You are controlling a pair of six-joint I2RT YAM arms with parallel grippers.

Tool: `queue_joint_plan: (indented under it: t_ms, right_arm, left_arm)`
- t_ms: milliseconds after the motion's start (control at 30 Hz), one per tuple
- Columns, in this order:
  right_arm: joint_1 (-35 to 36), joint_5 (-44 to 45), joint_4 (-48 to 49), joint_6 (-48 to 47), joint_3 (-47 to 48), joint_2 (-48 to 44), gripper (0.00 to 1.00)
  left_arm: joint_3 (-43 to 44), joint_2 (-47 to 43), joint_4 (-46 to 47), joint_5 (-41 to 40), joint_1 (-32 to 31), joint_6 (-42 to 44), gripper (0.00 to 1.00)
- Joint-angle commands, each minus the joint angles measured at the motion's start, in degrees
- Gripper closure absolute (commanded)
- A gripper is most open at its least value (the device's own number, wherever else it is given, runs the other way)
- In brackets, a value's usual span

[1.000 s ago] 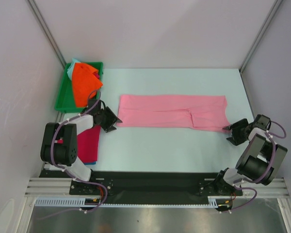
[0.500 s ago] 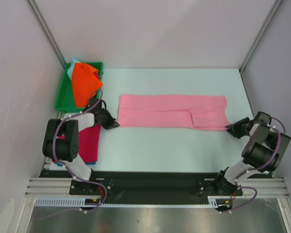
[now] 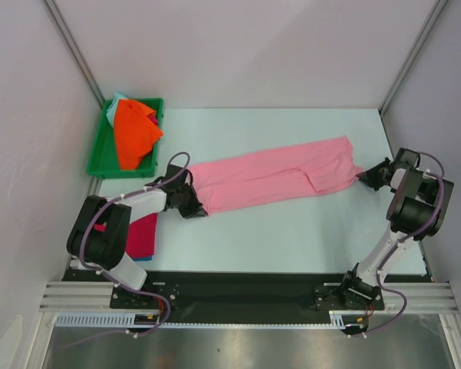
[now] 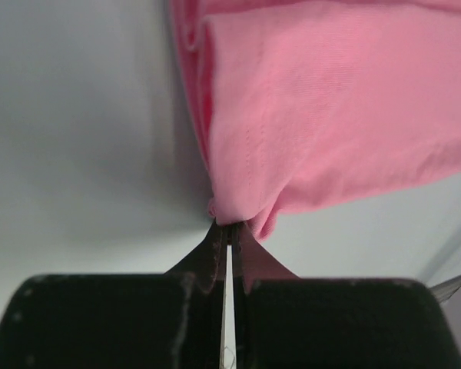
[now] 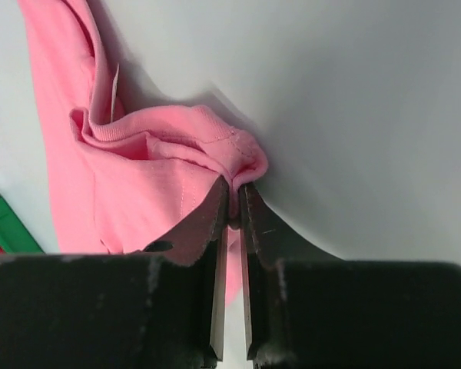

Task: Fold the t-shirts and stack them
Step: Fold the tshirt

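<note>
Your left hand point(image 3: 195, 207) is pinching one end of the pink t-shirt point(image 3: 269, 178), and your right hand point(image 3: 362, 176) is clamping the other (cloth slanting across the table point(image 3: 292, 231)).

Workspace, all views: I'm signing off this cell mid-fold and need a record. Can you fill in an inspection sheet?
Surface: pale table, no stains seen.
Job's things: pink t-shirt folded into a long strip, lying slantwise; orange shirt heaped in the green tray; dark pink folded shirt at the near left edge.
Clutter: nothing seen.
Grippers: left gripper shut on the strip's near-left end; right gripper shut on its far-right end.
Cables: purple cables loop along both arms.
Surroundings: plain walls, metal frame posts.
</note>
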Motion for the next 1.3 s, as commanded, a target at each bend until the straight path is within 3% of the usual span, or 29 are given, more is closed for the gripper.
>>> queue_joint_plan:
  t_ms: [0,333,733,1000,1067,1100,1167,1200,1267]
  right_arm:
    - [3.61,3.74,3.63,1.49,7.50,5.86,0.90]
    - [10.04,4.18,3.80,3.43,28.26,22.04,0.90]
    - [13.29,5.23,4.94,7.21,46.19,34.88,0.89]
    - [13.47,4.18,4.51,8.18,55.43,42.70,0.88]
    - [13.56,3.74,3.90,7.13,56.75,42.62,0.84]
    - [13.56,3.83,2.15,6.60,57.19,42.36,0.76]
    - [13.56,4.18,-2.07,5.11,60.42,41.57,0.70]
    - [13.47,4.44,-6.70,3.27,61.66,41.31,0.64]
    - [13.29,5.23,-10.94,1.50,63.69,39.55,0.59]
  left_arm:
    - [-2.43,-2.73,-2.53,0.35,-4.99,-2.47,1.00]
    - [-4.72,-0.81,2.82,4.03,-21.15,-7.92,1.00]
    - [11.53,11.94,4.06,10.45,-43.22,-6.35,1.00]
    - [16.11,16.34,2.74,12.21,-46.67,-3.62,0.99]
    - [16.11,15.81,3.36,12.56,-46.75,-3.27,0.89]
    - [16.46,15.46,2.75,12.56,-46.75,-2.39,0.82]
    - [17.86,13.36,1.34,12.21,-46.75,-0.81,0.70]
    - [18.56,12.65,-0.93,12.12,-46.75,1.11,0.60]
    - [21.54,10.72,-3.92,13.70,-46.75,3.14,0.53]
